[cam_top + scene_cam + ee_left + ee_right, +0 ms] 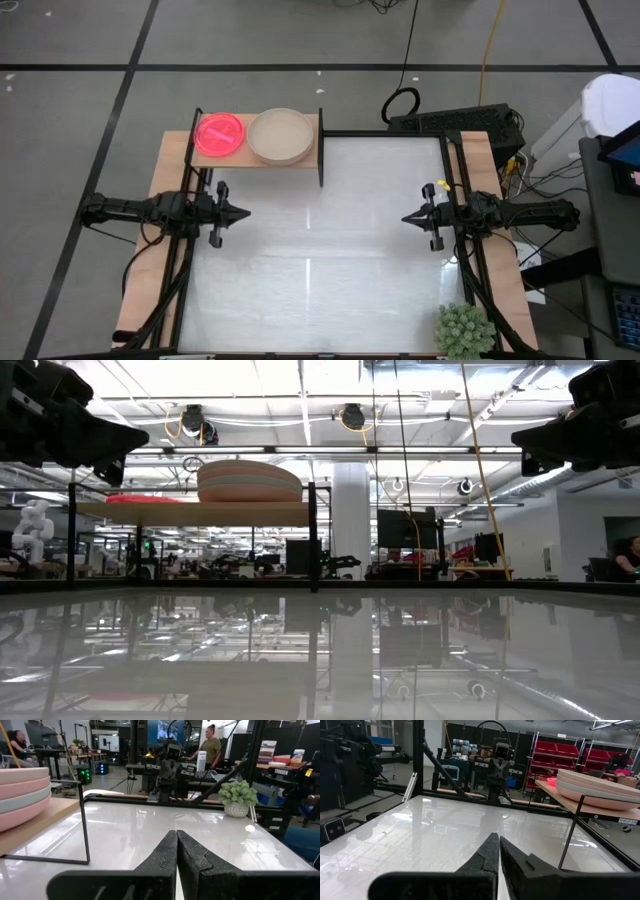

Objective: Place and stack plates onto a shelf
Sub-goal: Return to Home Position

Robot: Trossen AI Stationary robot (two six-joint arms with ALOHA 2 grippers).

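Sitting nearest, at the corner of the white tabletop (320, 250) diagonally opposite the shelf, is a spiky green plant in a small pale pot (464, 328). Closer to the shelf, the two dark arms hang level above the tabletop and point at each other. The left gripper (245, 212) is just in front of the shelf's left half, and the right gripper (405, 218) is well off to the shelf's right. On each, the two dark fingers are pressed together tip to tip with nothing between them, as the left wrist view (177, 832) and the right wrist view (494, 836) show. Farther back stands the small raised shelf, a light-wood board on a thin black metal frame (245, 160), at the tabletop's far left corner. On its right half rests a stack of large round matte plates (281, 136), a beige one on top with dusty-pink and grey rims showing beneath it. Just beside this stack, on the shelf's left half, lie the small translucent neon plates (219, 134), pink uppermost; how many are piled there cannot be told. Beyond the right arm, in the room, a person stands by a desk (210, 742).
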